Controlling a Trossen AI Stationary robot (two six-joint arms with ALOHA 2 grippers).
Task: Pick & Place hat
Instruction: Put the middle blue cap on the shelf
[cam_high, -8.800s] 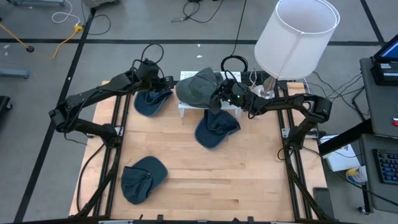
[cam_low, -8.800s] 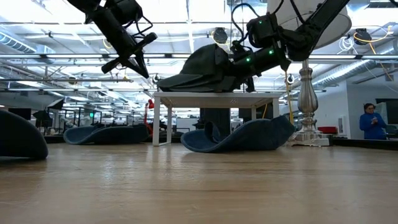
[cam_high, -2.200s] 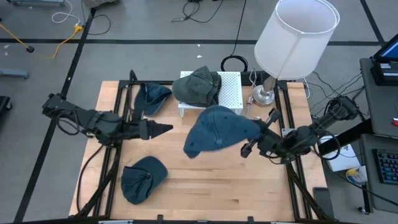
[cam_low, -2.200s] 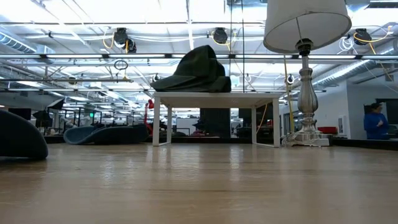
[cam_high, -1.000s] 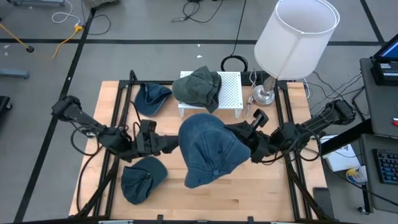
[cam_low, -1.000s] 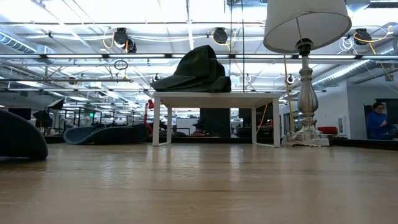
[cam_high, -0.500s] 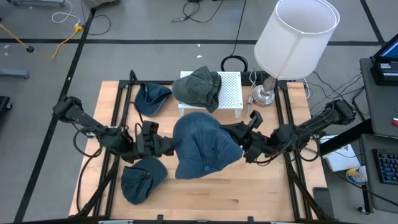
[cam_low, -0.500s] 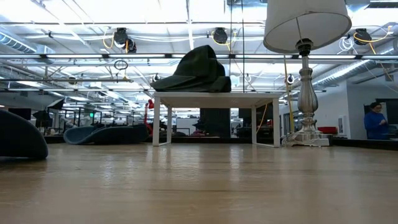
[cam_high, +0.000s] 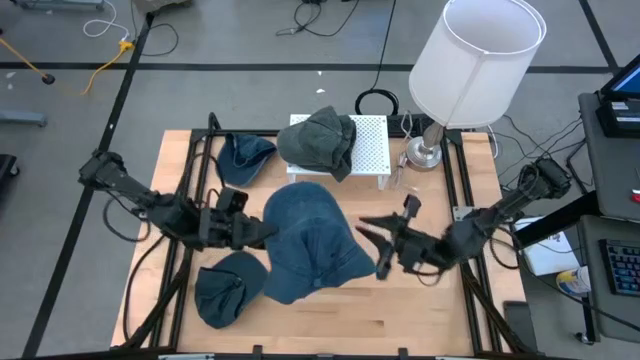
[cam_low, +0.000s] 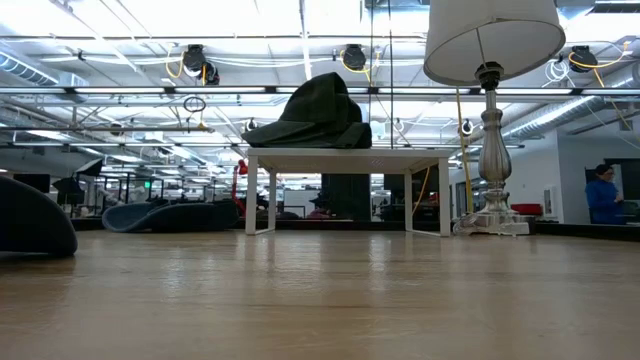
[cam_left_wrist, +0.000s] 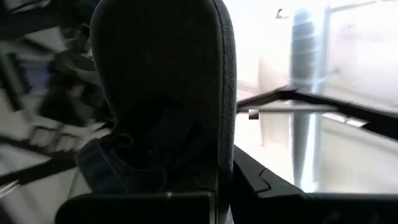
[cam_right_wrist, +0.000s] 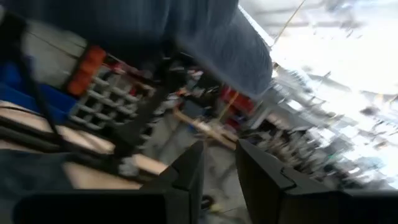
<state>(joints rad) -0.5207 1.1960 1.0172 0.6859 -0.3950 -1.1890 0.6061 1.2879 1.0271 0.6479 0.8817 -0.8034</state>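
A blue hat (cam_high: 310, 250) hangs over the middle of the table. My left gripper (cam_high: 264, 233) is shut on its left side. In the left wrist view the hat's dark cloth (cam_left_wrist: 161, 93) fills much of the view above the fingers. My right gripper (cam_high: 376, 245) stands open just off the hat's right side, and the hat (cam_right_wrist: 217, 37) lies beyond its fingers, not between them. A dark green hat (cam_high: 318, 140) sits on the white stand (cam_high: 372, 135). No gripper shows in the low view. My left gripper holds the blue hat by its left edge (cam_high: 274, 236), coming about level from the table's left. The hat's own cloth hides how the fingers close on that edge. The hat is lifted clear of the table, crown up.
A second blue hat (cam_high: 240, 158) lies at the far left and a third (cam_high: 228, 288) at the near left, partly under the held hat in the high view. A lamp (cam_high: 470, 70) stands at the far right beside the stand. Bare wood lies along the near edge.
My left gripper has shut on the blue hat's left edge. My right gripper has opened, let go of the hat's right side and turned at the wrist. The hat, still off the table, has shifted toward the table's left.
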